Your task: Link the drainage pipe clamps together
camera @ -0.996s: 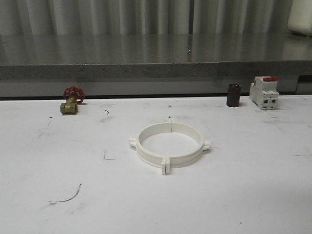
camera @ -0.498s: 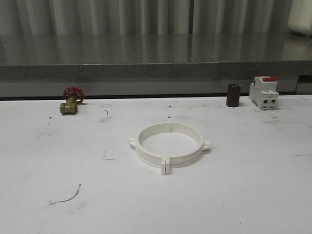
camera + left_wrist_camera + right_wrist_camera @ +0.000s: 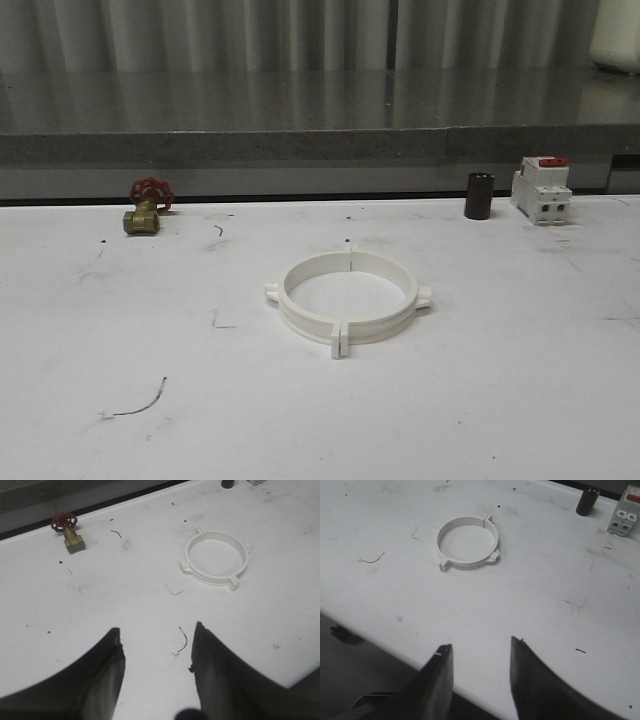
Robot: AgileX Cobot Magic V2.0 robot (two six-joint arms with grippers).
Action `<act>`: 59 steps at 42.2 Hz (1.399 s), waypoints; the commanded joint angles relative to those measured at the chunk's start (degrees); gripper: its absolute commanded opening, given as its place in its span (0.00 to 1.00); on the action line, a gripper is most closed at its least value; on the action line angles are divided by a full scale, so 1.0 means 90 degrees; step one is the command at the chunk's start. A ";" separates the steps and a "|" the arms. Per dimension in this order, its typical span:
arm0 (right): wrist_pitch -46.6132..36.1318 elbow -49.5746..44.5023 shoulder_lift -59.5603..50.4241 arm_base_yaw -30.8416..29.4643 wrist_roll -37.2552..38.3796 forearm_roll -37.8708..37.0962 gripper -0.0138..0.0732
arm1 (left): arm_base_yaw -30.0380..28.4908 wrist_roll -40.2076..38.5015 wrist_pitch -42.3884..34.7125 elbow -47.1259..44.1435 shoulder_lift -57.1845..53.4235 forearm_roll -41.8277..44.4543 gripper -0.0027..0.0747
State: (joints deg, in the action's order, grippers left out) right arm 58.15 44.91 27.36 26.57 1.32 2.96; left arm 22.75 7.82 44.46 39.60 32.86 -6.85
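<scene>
White plastic drainage pipe clamps (image 3: 347,301) lie flat near the middle of the table (image 3: 500,400), the two half-rings closed into one ring. End tabs meet at the near seam and at the far seam; a small lug sticks out on each side. Ring sits alone, nothing touching it.

Left gripper (image 3: 157,652): jaws spread, nothing between them but bare tabletop and a thin dark scribble mark (image 3: 183,641). Ring lies well ahead of these jaws and off to one side, apart from both fingers.

Right gripper (image 3: 481,662): jaws spread, holding nothing, poised over the table's near edge. Ring lies well ahead of these jaws, clear of both fingertips.

Farther out, along the table's back edge: brass valve (image 3: 144,212) with a red handwheel, beyond the left jaws and well apart from the ring. Dark short cylinder (image 3: 479,195) stands upright, and just beside it a white breaker (image 3: 541,188) with a red switch, both far ahead of the right jaws. Tabletop is scuffed, with scattered dark marks.
</scene>
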 commanded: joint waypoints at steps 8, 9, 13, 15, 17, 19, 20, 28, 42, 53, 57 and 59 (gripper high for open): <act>-0.0407 0.0136 0.0023 -0.0023 -0.0078 0.0018 0.03 | -0.0001 0.0001 -0.0440 0.0168 0.0025 -0.0090 0.09; -0.0407 0.0136 0.0023 -0.0023 -0.0078 0.0018 0.03 | -0.0001 0.0001 -0.0440 0.0168 0.0025 -0.0090 0.06; -0.0407 0.0136 0.0023 -0.0023 -0.0078 0.0018 0.02 | -0.0001 0.0001 -0.0440 0.0168 0.0025 -0.0090 0.01; -0.0407 0.0136 0.0023 -0.0023 -0.0078 0.0018 0.02 | -0.0001 0.0001 -0.0440 0.0168 0.0025 -0.0090 0.01; -0.0407 0.0136 0.0023 -0.0023 -0.0078 0.0018 0.02 | -0.0001 0.0001 -0.0440 0.0168 0.0025 -0.0090 0.01; -0.0407 0.0136 0.0023 -0.0023 -0.0078 0.0018 0.02 | -0.0001 0.0001 -0.0440 0.0168 0.0025 -0.0090 0.01; -0.0407 0.0136 0.0023 -0.0023 -0.0078 0.0018 0.02 | -0.0001 0.0001 -0.0440 0.0168 0.0025 -0.0090 0.01; -0.0409 0.0136 0.0023 -0.0023 -0.0078 0.0018 0.02 | -0.0151 0.0001 -0.0655 -0.0116 -0.0369 -0.0090 0.01; -0.0407 0.0136 0.0023 -0.0023 -0.0078 0.0018 0.02 | -0.2028 0.0001 -0.3145 -0.2646 -0.2483 0.0655 0.01; -0.0407 0.0136 0.0023 -0.0023 -0.0078 0.0018 0.02 | -0.2595 0.0001 -0.4671 -0.4196 -0.3624 0.0441 0.01; -0.0407 0.0136 0.0023 -0.0023 -0.0078 0.0018 0.02 | -0.2595 0.0001 -0.5141 -0.4503 -0.3749 0.0366 0.01; -0.0407 0.0136 0.0023 -0.0023 -0.0078 0.0018 0.02 | -0.2581 0.0001 -0.5298 -0.4582 -0.3765 0.0353 0.01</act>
State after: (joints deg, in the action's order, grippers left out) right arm 58.15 44.88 27.36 26.57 1.32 2.96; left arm -0.59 7.92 6.37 -0.28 -0.29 -2.78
